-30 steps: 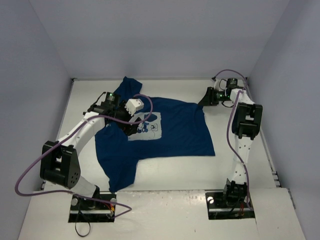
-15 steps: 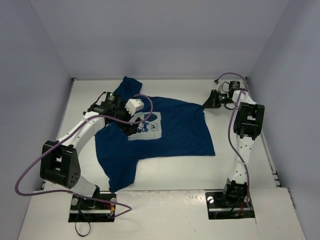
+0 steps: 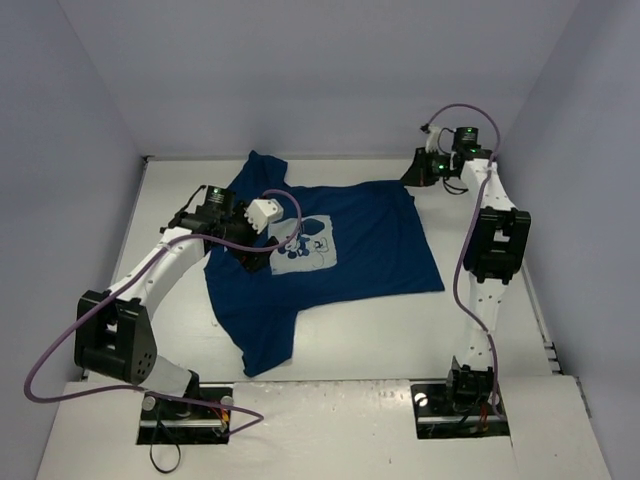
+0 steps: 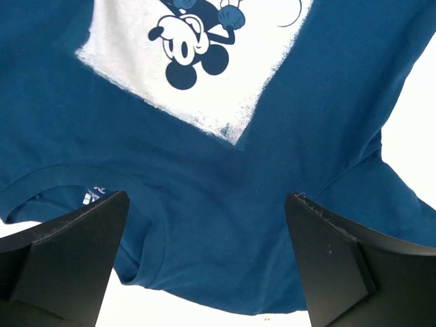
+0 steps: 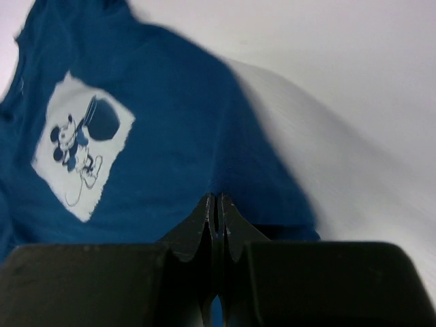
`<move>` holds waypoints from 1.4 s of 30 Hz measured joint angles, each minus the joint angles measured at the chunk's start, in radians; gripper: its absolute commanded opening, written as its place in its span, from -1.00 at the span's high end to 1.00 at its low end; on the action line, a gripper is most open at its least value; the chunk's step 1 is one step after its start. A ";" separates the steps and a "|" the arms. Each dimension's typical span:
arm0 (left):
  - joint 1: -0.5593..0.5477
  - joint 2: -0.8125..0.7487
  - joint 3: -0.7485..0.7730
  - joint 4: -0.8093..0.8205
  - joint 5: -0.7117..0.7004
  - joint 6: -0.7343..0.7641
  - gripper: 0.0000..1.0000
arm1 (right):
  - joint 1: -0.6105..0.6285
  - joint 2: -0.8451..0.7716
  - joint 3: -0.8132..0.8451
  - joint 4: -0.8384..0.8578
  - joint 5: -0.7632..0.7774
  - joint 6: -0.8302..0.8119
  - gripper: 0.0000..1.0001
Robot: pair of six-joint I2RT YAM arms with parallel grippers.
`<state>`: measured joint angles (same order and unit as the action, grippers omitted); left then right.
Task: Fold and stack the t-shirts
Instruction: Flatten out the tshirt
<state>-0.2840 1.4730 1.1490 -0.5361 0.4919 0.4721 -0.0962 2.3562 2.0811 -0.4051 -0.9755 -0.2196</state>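
Note:
One navy blue t-shirt lies spread on the white table, chest up, with its pale mouse print showing. My left gripper hovers open over the shirt near its collar, just left of the print, its jaws wide apart and empty. My right gripper is at the far right, shut on the shirt's far right corner. In the right wrist view its jaws pinch the blue cloth, which stretches away toward the print.
Grey-blue walls close in the table on the left, back and right. Bare white table shows to the near right of the shirt. One sleeve reaches toward the near edge. A purple cable loops off the left arm.
My right gripper has moved back toward the far wall with the shirt's corner, dragging the whole shirt rightward and back. The left gripper has stayed open over the collar area.

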 measured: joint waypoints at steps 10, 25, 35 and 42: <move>0.044 -0.048 -0.024 -0.001 0.000 0.025 -0.92 | 0.466 -0.272 -0.531 -0.105 0.269 -0.386 0.91; 0.078 -0.041 -0.040 -0.005 0.027 0.040 -0.92 | 0.412 -0.442 -0.560 -0.184 0.343 -0.485 0.64; 0.078 -0.007 -0.037 -0.004 0.008 0.034 -0.92 | 0.321 -0.487 -0.572 -0.161 0.334 -0.363 0.55; 0.078 0.015 -0.036 -0.001 -0.009 0.017 -0.92 | 0.332 -0.383 -0.602 -0.131 0.395 -0.253 0.43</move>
<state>-0.2062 1.4879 1.1126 -0.5366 0.4833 0.4892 0.2363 1.9736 1.4796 -0.5362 -0.5800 -0.4723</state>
